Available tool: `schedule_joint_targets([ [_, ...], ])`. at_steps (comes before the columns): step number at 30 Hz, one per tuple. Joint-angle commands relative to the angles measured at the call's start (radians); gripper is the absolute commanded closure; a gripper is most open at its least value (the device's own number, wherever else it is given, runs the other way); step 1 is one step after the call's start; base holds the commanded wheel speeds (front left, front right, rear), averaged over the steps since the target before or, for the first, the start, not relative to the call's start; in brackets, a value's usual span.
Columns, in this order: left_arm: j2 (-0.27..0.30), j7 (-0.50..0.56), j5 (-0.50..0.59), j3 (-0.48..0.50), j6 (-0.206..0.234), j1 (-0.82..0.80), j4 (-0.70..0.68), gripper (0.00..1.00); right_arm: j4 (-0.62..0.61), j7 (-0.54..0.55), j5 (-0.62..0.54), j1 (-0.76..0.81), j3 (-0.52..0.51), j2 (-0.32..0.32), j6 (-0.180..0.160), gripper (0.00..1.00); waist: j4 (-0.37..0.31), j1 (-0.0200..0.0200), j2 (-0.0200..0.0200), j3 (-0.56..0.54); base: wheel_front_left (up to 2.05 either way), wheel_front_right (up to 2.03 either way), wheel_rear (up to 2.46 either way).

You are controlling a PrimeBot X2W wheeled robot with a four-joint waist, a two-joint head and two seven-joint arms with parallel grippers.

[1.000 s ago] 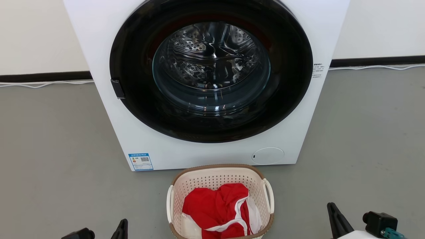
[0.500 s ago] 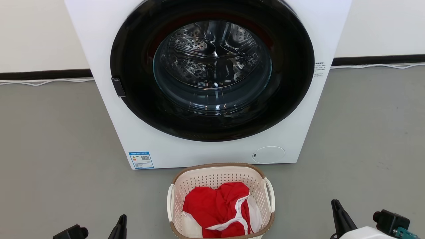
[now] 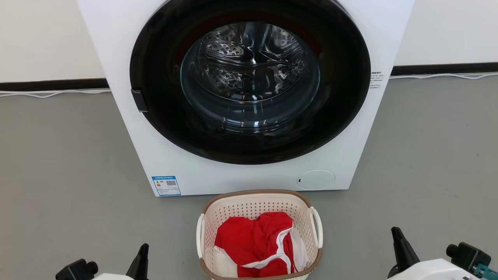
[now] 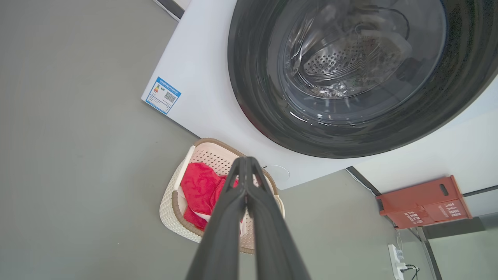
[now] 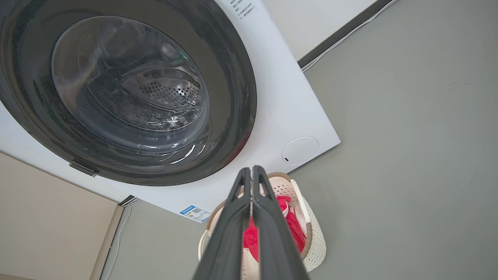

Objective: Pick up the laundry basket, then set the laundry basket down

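Basket [image 3: 253, 204] sits on the floor [image 3: 58, 175] right in front of the washer [image 3: 249, 179], red cloth [image 3: 253, 245] inside. My left gripper [image 4: 246, 161] and right gripper [image 5: 251, 171], fingers pressed together, empty, hang farther out from the washer. Best approach, I reckon: spread fingers, take both side handles [image 3: 316, 229] evenly, lift level. Basket's near wall cut off; handle gaps hard to judge

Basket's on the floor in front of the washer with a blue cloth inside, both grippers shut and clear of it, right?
One slip: the cloth in the laundry basket is red with white trim, not blue; the head view shows it. The rest stands.
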Motion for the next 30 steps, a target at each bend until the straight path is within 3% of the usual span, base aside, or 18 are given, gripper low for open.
schedule_joint_targets([
  [1,0.005,0.004,-0.020,0.030,-0.011,-0.061,-0.021,1.00,-0.034,0.009,0.033,-0.049,0.006,-0.007,0.003,1.00,0.000,-0.0001,-0.0001,0.001,0.00,0.00,0.00],
  [30,-0.052,0.076,-0.258,0.136,-0.083,-0.108,-0.016,1.00,-0.067,0.059,0.405,-0.078,-0.005,-0.009,0.005,1.00,0.008,-0.0001,-0.0001,0.014,0.00,0.00,0.00],
])
